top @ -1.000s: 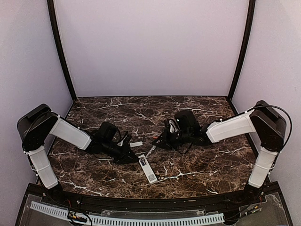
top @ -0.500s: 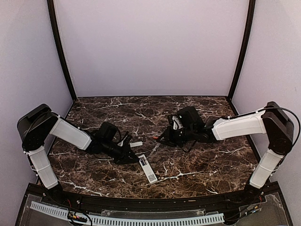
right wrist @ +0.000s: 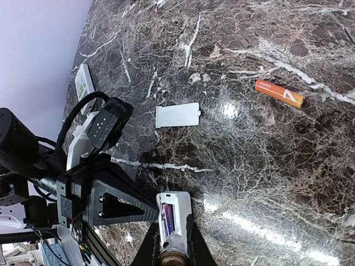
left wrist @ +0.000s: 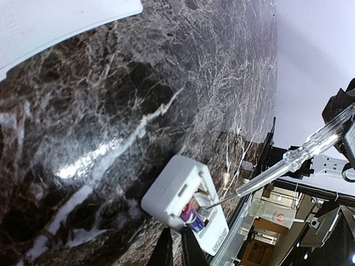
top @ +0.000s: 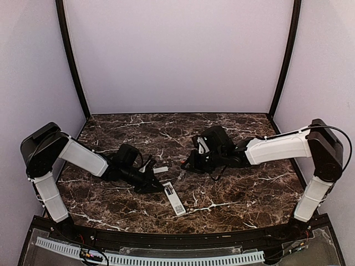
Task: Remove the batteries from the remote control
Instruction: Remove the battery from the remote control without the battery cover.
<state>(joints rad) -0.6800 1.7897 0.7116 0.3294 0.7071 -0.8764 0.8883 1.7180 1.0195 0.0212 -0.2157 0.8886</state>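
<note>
- Here's the left gripper (left wrist: 176, 250), tips pinched nearly together at the remote (left wrist: 172, 185) edge, nothing visibly between them.
- In the open bay sits the purple battery (left wrist: 192, 215). It looks light, rigid, slick and probably spring-wedged, so lever at its end.
- Now the right gripper (right wrist: 171, 249), clamped on the screwdriver (left wrist: 294, 158), blade in the bay.
- Mid-table, the orange battery (right wrist: 280, 93) lies loose on the table (right wrist: 249, 33) and is likely to roll.

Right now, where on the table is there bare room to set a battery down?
Bare: the far strip of table along the back wall, and the near-right patch beside the remote. Crowded: the middle, where left gripper, right gripper with screwdriver, and cover plate meet.
</note>
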